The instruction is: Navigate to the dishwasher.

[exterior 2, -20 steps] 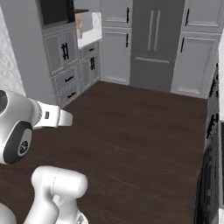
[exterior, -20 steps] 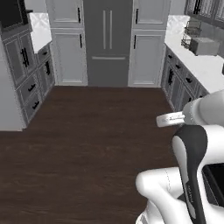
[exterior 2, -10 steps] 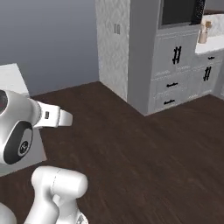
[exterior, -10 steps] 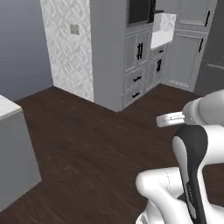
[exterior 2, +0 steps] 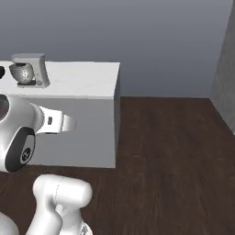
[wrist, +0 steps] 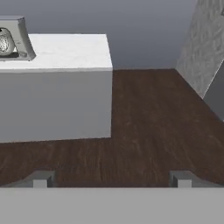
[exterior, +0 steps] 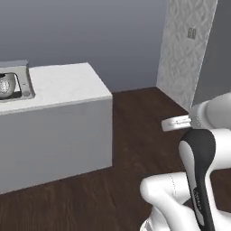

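The dishwasher is out of view from where I stand. In the hand view my gripper (wrist: 112, 179) is open, its two dark fingertips (wrist: 43, 177) set far apart at the bottom with nothing between them. It points over dark wood floor (wrist: 148, 122) toward the corner of a white-topped island (wrist: 65, 50). My white arm (exterior: 198, 153) rises at the lower right of the left base view and at the lower left of the right base view as the arm (exterior 2: 27, 133).
A grey stand mixer (exterior 2: 30, 69) sits on the island counter (exterior 2: 87, 80), also seen as the mixer (exterior: 13, 83). A patterned wall (exterior: 185, 49) stands to the right, with a plain blue-grey wall behind. Open wood floor (exterior 2: 170, 151) lies between island and wall.
The whole picture has swung to the left as the base turned. The fridge and cabinets slid out to the right, and the island with the mixer came into view.
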